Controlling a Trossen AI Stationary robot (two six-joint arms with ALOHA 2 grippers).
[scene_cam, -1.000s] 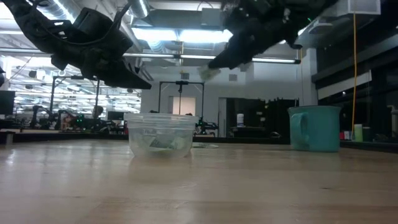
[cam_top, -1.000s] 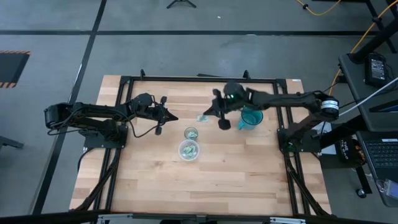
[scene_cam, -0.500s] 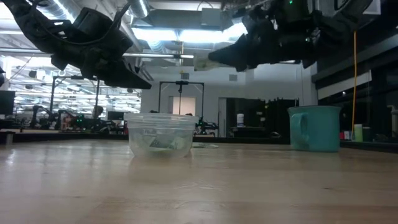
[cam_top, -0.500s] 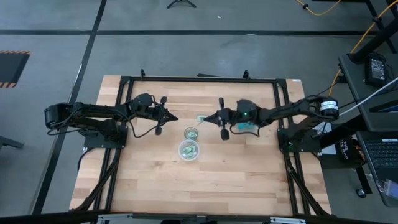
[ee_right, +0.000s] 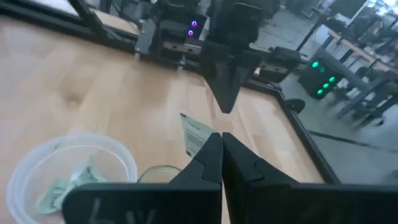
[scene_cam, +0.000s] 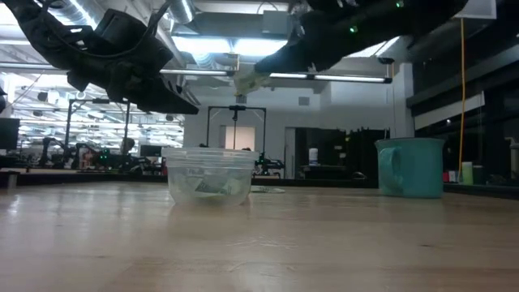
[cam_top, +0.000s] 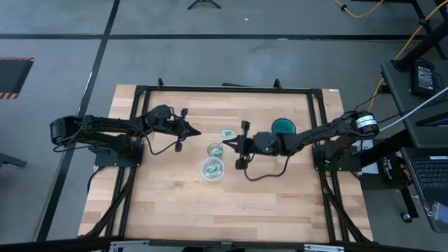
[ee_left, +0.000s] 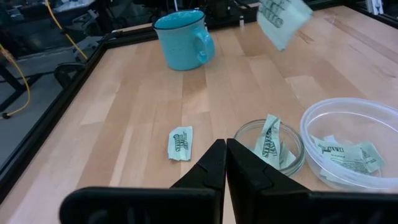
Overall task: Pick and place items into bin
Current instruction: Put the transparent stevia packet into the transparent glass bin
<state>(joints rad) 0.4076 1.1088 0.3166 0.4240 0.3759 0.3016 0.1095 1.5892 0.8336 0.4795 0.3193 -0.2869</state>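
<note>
My right gripper (cam_top: 225,145) hangs over the table's middle, shut on a small teal-and-white packet (scene_cam: 246,80), high above the clear round bin (cam_top: 212,169) and beside a small glass dish (cam_top: 215,149). The bin holds several packets (ee_left: 348,154). One packet (ee_left: 269,144) stands on edge in the dish. Another packet (cam_top: 227,133) lies flat on the wood beyond the dish. My left gripper (cam_top: 190,131) waits shut, left of the dish, raised off the table. My right gripper pinches the packet by one edge (ee_right: 200,140) between its two fingertips (ee_right: 211,146). It comes from the table's right and slants slightly down. The rest of the packet sticks out past the fingertips, lifted clear of the table, above the dish and bin.
A teal mug (cam_top: 283,127) stands upright to the right of the dish, behind the right arm. A black frame (cam_top: 224,88) borders the table. Bare wood stretches toward the near edge (cam_top: 224,210).
My right gripper has carried the packet from beside the mug toward the table's left and near side. It now hangs over the dish and bin, and stays raised. The mug, which the arm had covered, now shows in the high view.
</note>
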